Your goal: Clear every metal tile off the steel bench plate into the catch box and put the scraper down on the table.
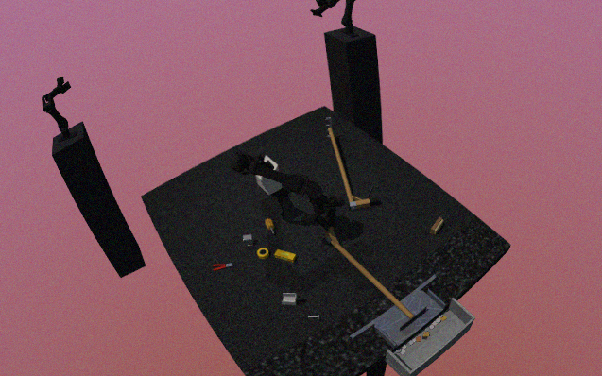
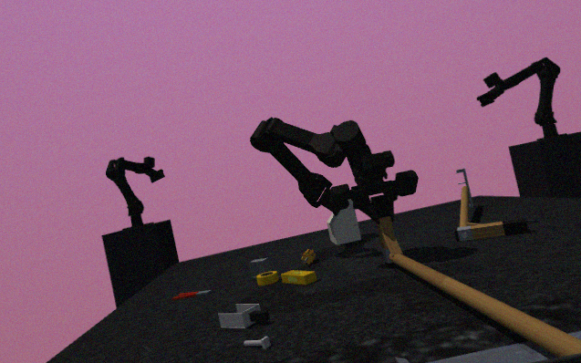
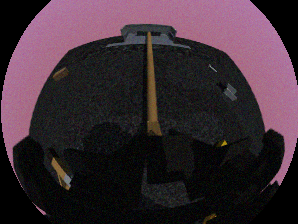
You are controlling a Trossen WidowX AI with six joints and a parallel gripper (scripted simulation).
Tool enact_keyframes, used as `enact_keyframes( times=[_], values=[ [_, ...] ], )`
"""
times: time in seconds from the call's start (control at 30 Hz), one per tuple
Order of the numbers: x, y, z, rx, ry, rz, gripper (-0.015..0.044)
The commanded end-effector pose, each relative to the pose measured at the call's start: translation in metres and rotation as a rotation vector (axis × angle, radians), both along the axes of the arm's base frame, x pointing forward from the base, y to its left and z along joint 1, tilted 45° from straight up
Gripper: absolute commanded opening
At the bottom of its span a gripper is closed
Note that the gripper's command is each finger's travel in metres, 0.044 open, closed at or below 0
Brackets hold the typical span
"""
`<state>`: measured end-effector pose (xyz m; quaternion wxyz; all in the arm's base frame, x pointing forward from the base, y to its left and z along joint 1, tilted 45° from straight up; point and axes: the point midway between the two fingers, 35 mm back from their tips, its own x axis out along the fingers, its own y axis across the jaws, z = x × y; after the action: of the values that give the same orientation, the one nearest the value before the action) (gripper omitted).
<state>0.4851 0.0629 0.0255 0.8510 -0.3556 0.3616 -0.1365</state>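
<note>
My gripper is shut on the upright wooden grip at the near end of the long scraper. The scraper's handle slants down away from me, and its dark blade is over the steel bench plate, crosswise. The grey catch box is at the plate's far end. Several small white and orange tiles lie in a row inside it, near its plate side. I see no tile on the visible plate; the blade may hide some.
Another long wooden-handled tool lies to one side, with a wooden block farther out. On the other side are a yellow box, tape roll, red pliers, grey bracket and bolt.
</note>
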Motion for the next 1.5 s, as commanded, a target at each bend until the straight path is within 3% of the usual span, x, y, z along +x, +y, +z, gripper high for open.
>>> enact_keyframes(
  times=[0.0, 1.07, 1.47],
  values=[
    [0.008, 0.003, 0.002, 0.002, -0.005, 0.007, 0.0000],
    [0.053, 0.005, 0.004, 0.001, -0.008, 0.007, 0.0000],
    [0.046, 0.003, 0.002, 0.000, -0.003, 0.000, 0.0000]
  ],
)
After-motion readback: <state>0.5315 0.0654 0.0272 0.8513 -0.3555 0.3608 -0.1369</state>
